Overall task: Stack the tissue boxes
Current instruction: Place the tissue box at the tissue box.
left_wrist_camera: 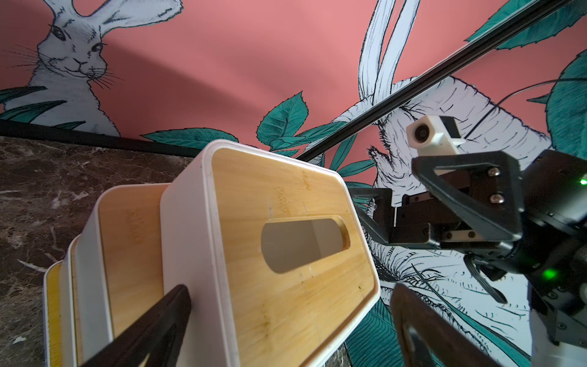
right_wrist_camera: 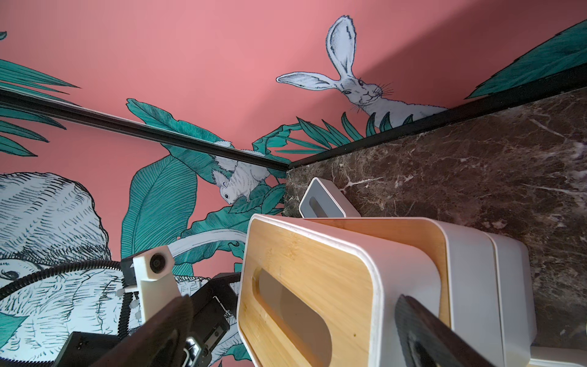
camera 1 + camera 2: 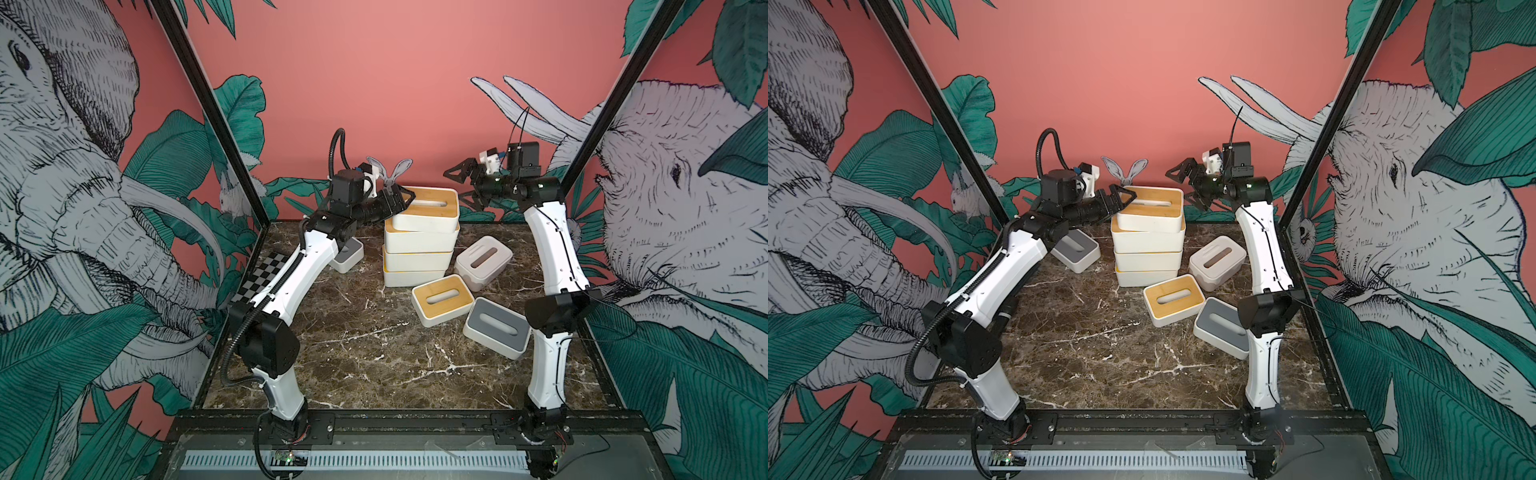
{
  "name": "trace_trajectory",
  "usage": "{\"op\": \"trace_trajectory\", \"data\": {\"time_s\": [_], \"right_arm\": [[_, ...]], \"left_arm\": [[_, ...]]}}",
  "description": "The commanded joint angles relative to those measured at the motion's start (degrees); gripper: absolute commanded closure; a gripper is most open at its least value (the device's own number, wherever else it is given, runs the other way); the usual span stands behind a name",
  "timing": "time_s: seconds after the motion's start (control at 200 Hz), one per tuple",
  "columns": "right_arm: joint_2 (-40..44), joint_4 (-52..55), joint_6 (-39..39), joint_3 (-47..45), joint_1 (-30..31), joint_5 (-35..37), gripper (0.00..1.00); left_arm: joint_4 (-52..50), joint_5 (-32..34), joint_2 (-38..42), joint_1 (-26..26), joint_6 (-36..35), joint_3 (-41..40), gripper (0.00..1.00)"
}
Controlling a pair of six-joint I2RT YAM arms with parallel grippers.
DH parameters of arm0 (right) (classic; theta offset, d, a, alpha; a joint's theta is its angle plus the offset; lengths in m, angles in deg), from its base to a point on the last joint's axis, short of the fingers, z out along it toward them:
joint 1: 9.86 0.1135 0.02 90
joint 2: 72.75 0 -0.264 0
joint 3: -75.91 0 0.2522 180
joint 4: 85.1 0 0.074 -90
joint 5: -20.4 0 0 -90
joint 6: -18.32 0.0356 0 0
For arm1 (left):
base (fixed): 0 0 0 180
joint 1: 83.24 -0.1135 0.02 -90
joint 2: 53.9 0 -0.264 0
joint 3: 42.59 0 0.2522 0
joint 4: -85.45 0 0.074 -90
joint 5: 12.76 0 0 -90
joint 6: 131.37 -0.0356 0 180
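A stack of bamboo-lidded white tissue boxes (image 3: 417, 259) stands at the back middle. Its top box (image 3: 424, 210) (image 3: 1150, 210) sits skewed and shifted on the one below. My left gripper (image 3: 403, 199) (image 1: 290, 317) is open at that box's left end, one finger (image 1: 158, 327) by its white wall and the other clear of it. My right gripper (image 3: 455, 187) (image 2: 292, 324) is open just off the right end. Loose on the table lie a bamboo-lidded box (image 3: 442, 299), a grey-lidded box (image 3: 496, 328), a white-lidded box (image 3: 482, 262) and a grey-lidded box (image 3: 347, 253) half hidden behind the left arm.
A black-and-white checkerboard panel (image 3: 266, 274) lies along the left edge of the dark marble table (image 3: 365, 357). Printed walls and black frame posts (image 3: 216, 116) close in the sides and back. The arms' bases sit on the front rail (image 3: 399, 424).
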Motion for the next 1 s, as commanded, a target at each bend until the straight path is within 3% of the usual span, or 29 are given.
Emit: {"op": "trace_trajectory", "data": {"time_s": [0.0,0.73,0.995], "right_arm": [[-1.1,-3.8,1.6,1.1,0.9,-2.3,0.01],[-3.1,-6.9,4.0,2.7,2.2,-2.2,0.01],[-0.1,-1.8,0.3,2.7,-0.1,3.4,0.01]], "left_arm": [[2.8,-1.3,3.0,1.3,0.9,-1.1,0.01],[3.2,1.0,6.4,1.6,1.4,-4.3,0.01],[-3.4,5.3,10.5,0.4,-1.6,-4.1,0.01]]}}
